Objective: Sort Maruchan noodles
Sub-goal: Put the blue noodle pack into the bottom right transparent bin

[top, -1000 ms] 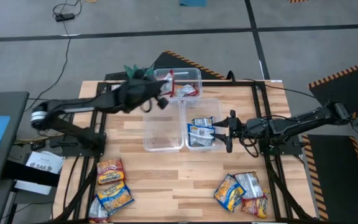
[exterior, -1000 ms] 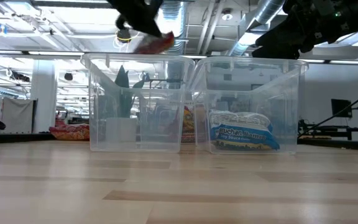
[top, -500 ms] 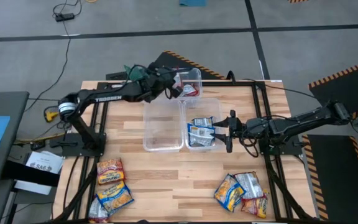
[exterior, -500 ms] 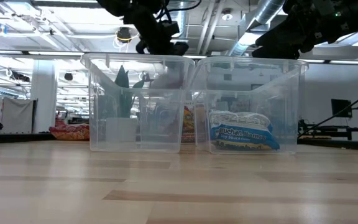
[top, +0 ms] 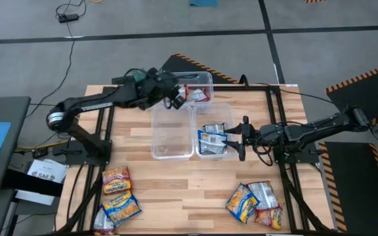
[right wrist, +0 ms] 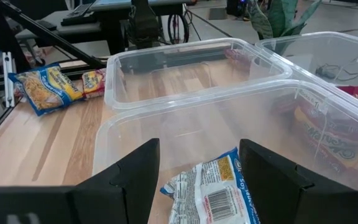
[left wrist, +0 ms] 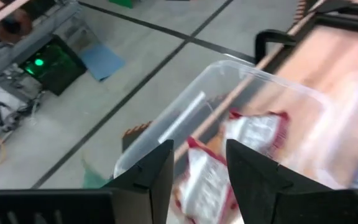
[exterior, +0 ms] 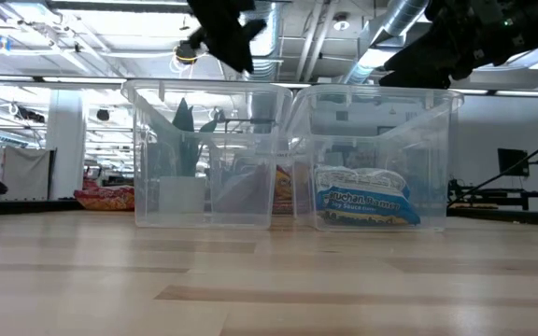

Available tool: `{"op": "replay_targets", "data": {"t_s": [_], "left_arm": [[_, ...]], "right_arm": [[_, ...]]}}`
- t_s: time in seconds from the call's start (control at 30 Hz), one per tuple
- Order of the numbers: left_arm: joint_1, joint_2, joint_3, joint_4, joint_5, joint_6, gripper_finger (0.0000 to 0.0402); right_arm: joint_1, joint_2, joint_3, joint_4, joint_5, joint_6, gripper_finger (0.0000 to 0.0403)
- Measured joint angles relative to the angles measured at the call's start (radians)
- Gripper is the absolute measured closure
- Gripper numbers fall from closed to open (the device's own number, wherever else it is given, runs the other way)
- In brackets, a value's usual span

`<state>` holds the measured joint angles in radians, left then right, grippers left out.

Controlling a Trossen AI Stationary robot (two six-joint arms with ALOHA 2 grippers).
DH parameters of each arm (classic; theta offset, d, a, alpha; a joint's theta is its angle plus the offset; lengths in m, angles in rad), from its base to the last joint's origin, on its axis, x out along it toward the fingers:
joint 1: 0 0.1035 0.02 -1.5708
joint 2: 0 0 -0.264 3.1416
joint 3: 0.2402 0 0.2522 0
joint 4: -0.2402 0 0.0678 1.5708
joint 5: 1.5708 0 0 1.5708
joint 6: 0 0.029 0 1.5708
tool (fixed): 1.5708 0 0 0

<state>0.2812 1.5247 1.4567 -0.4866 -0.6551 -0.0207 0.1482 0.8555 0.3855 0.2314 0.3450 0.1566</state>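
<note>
My left gripper (top: 174,99) hovers open over the left end of the far clear bin (top: 205,78). Red-and-silver Maruchan noodles (left wrist: 253,130) lie in that bin below its fingers (left wrist: 199,149). My right gripper (top: 236,137) waits open, level, at the right rim of the near right bin (top: 223,108), which holds blue-and-silver packets (right wrist: 213,190). The near left bin (top: 172,134) holds no packet. Yellow-orange packets (top: 118,193) lie at the table's front left. A mixed heap (top: 254,200) lies at the front right.
The three clear bins stand close together at the table's middle and far side. A green plant (exterior: 183,121) stands behind the left bin. Bare wood lies between the bins and the two packet piles near the front edge.
My left gripper carried a red packet over the near left bin toward the far bin, opened and let it fall into that bin. It has since drawn back a little toward the table's left. My right gripper kept still.
</note>
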Motion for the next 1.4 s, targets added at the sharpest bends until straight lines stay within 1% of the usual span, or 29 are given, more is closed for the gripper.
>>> {"op": "replay_targets", "data": {"t_s": [0.07, 0.13, 0.17, 0.27, 0.4, 0.53, 0.63, 0.7, 0.8, 0.9, 1.0, 1.1, 1.2, 1.23, 1.3, 1.33, 1.4], "left_arm": [[-0.040, -0.064, -0.045, -0.021, -0.001, -0.021, 0.0264], [-0.092, -0.135, -0.117, -0.011, -0.001, -0.049, 0.0264], [-0.120, -0.172, -0.164, 0.000, 0.000, -0.059, 0.0264], [-0.210, -0.299, -0.343, 0.110, 0.004, -0.072, 0.0264], [-0.336, -0.466, -0.634, 0.367, 0.034, -0.062, 0.0264], [-0.440, -0.589, -0.914, 0.735, 0.083, 0.004, 0.0264], [-0.481, -0.642, -1.079, 0.986, 0.093, 0.056, 0.0264], [-0.492, -0.668, -1.156, 1.118, 0.094, 0.069, 0.0264], [-0.492, -0.704, -1.217, 1.218, 0.093, 0.077, 0.0264], [-0.492, -0.745, -1.229, 1.221, 0.124, 0.078, 0.0264], [-0.492, -0.769, -1.229, 1.215, 0.183, 0.078, 0.0264], [-0.492, -0.776, -1.229, 1.216, 0.236, 0.078, 0.0264], [-0.492, -0.775, -1.229, 1.215, 0.257, 0.078, 0.0264], [-0.492, -0.774, -1.229, 1.215, 0.257, 0.078, 0.0264], [-0.492, -0.772, -1.229, 1.214, 0.257, 0.078, 0.0264], [-0.492, -0.772, -1.229, 1.215, 0.257, 0.078, 0.0264], [-0.492, -0.773, -1.229, 1.215, 0.257, 0.079, 0.0264]], "right_arm": [[0.000, 0.000, 0.000, -0.004, 0.000, 0.000, 0.0159], [0.000, 0.000, 0.000, -0.007, 0.000, 0.000, 0.0159], [0.000, 0.000, 0.000, -0.006, 0.000, 0.000, 0.0159], [0.000, 0.000, 0.000, -0.007, 0.000, 0.000, 0.0159], [0.000, 0.000, 0.000, -0.005, 0.000, 0.002, 0.0159], [0.000, 0.000, 0.000, -0.005, 0.000, 0.003, 0.0159], [0.000, 0.000, 0.000, 0.006, 0.000, 0.003, 0.0159], [0.000, 0.000, 0.000, 0.019, 0.000, 0.002, 0.0159], [0.000, 0.000, 0.000, 0.035, 0.000, -0.004, 0.0159], [0.000, 0.000, 0.000, 0.041, 0.003, -0.007, 0.0159], [0.000, 0.000, 0.000, 0.040, 0.021, -0.007, 0.0159], [0.000, 0.000, 0.000, 0.040, 0.021, -0.007, 0.0159], [0.000, 0.000, 0.000, 0.040, 0.021, -0.005, 0.0159], [0.000, 0.000, 0.000, 0.044, 0.021, 0.007, 0.0159], [0.002, 0.000, 0.001, 0.078, 0.018, 0.090, 0.0159], [0.006, 0.000, 0.013, 0.082, -0.004, 0.152, 0.0159], [0.022, 0.000, 0.057, 0.077, -0.092, 0.232, 0.0159]]}}
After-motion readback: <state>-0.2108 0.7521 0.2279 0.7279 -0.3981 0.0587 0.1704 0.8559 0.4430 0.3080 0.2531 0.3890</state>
